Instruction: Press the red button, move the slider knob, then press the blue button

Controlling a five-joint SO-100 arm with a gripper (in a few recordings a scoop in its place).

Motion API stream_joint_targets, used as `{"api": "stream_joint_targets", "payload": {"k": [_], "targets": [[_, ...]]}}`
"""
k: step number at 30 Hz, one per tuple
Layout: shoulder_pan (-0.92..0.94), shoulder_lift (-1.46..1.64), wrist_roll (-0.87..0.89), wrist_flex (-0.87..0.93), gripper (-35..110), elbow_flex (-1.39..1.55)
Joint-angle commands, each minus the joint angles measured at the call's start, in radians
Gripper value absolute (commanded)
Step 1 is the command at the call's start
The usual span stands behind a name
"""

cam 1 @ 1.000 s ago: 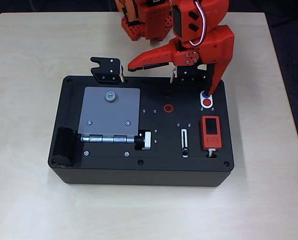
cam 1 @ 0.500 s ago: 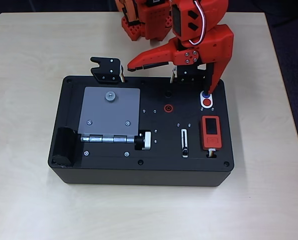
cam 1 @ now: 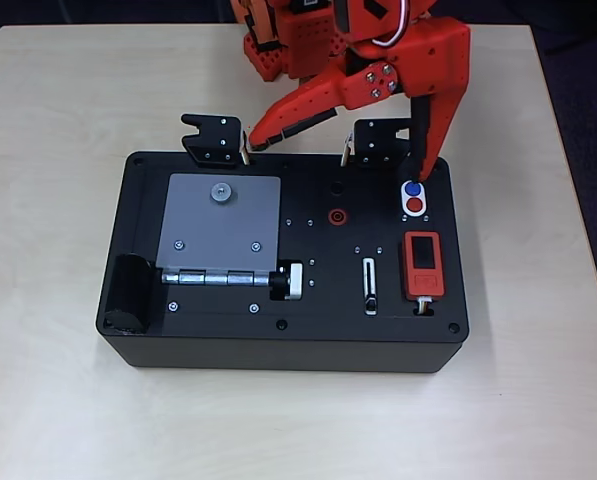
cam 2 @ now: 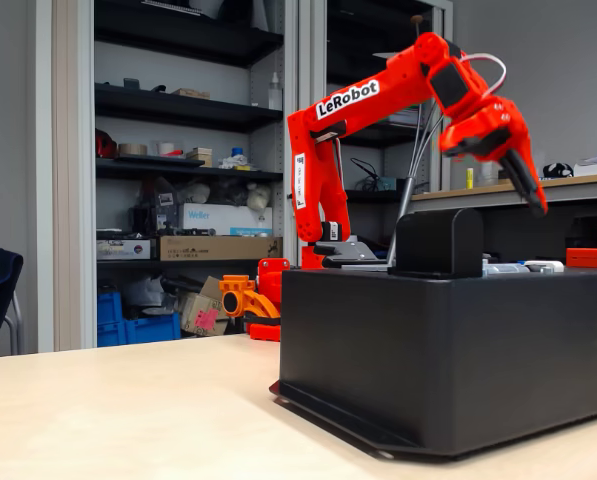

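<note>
The claw [cam 1: 338, 150], fingers splayed wide and holding nothing, hangs above the blue button [cam 1: 412, 188] — whether the red button [cam 1: 415, 206] or slider knob [cam 1: 371, 301] are done, I cannot tell.

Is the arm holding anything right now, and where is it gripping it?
Nothing is held. The end effector is wide open, one finger just above the blue button.

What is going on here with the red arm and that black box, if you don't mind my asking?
The red arm is working a black box of controls on the table. Its open gripper hangs at the box's far edge, one finger pointing down just behind the blue button, raised clear of it in the fixed view. The red button sits beside it, and the slider knob is at the near end of its slot.
</note>
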Motion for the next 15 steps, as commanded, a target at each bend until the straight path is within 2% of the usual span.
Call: {"api": "stream_joint_targets", "payload": {"k": [1,9,15], "targets": [[0.035,0.086,-0.017,0.017,55,-0.018],[0.109,0.232,-0.074,-0.091,25,0.126],[0.129,0.374,-0.051,-0.187,8,0.268]]}}
